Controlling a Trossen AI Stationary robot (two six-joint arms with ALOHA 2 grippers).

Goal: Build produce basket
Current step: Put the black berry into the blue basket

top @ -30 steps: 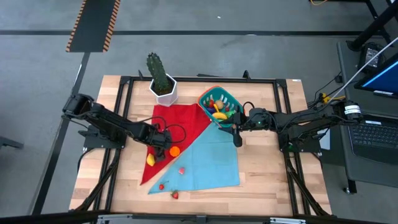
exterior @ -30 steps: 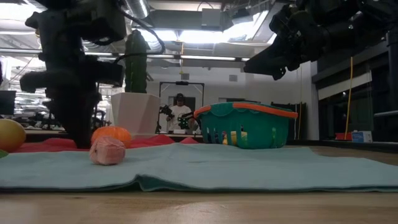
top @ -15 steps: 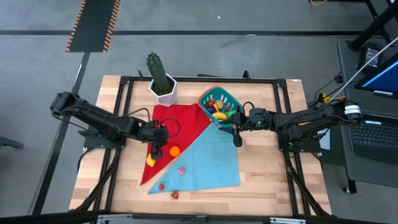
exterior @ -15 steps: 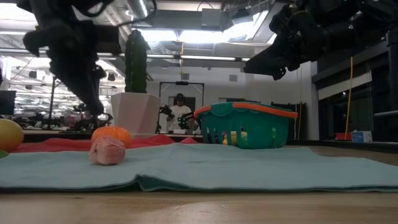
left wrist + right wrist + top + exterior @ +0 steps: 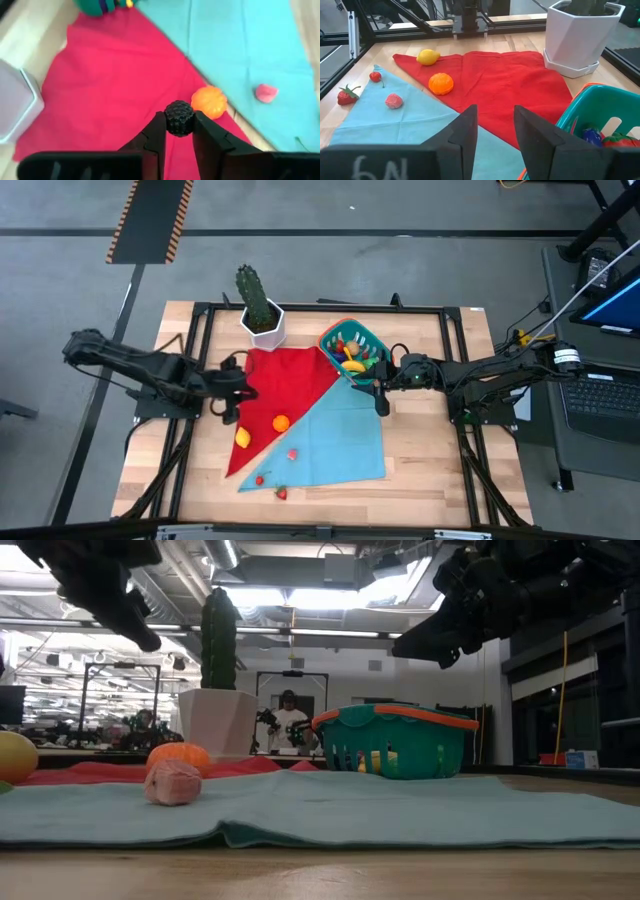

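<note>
The left gripper clenches a small dark bumpy berry above the red cloth; the right gripper hangs parted beside the teal basket, whose contents are half hidden.

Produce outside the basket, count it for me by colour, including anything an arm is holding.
Yellow: 1, lemon
Orange: 1, orange
Pink: 1, pink berry
Red: 2, cherry and strawberry
Black: 1, bumpy black berry held in the left fingers
Total: 6
</note>
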